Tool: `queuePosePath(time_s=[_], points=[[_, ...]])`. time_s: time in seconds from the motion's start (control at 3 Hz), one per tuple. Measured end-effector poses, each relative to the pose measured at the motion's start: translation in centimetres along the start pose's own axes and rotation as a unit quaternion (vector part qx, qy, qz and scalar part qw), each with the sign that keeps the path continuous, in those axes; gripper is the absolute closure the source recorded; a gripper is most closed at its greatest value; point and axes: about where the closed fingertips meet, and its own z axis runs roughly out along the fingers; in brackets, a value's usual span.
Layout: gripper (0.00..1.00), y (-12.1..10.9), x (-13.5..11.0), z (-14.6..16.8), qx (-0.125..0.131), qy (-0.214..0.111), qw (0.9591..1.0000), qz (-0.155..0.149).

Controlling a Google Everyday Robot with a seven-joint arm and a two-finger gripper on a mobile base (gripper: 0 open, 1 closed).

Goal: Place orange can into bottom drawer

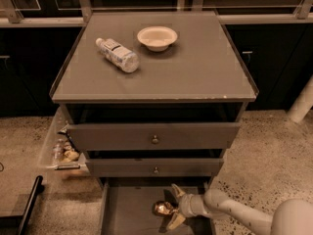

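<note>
The orange can (pixel 163 208) stands on the floor of the open bottom drawer (pixel 129 212), toward its middle right. My gripper (pixel 172 207) reaches into the drawer from the right on a pale arm. Its two fingers (pixel 176 191) are spread above and below the can, wider than the can, so the gripper looks open around it. The two knobbed drawers above are pulled out slightly.
On the grey cabinet top (pixel 200 67) lie a clear plastic bottle (pixel 118 55) and a white bowl (pixel 157 37). A side tray with small items (pixel 62 152) hangs at the cabinet's left. A black bar (pixel 28 207) lies on the floor at left, and a white post (pixel 303 102) stands at right.
</note>
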Motion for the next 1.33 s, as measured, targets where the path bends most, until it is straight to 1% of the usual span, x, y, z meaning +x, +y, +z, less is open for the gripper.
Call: queuePosePath(time_s=[0.33,0.67,1.0,1.33], points=[[0.0,0.1,-1.0,-6.0,0.013,0.01,0.9997,-0.017],[0.0,0.8,-2.8,-13.0,0.016,0.02,0.999,-0.038],[0.0,1.5,-5.1,-19.2,0.023,0.053,0.9958,-0.071],[0.0,2.4,-7.7,-23.7,0.039,0.08,0.99,-0.109]])
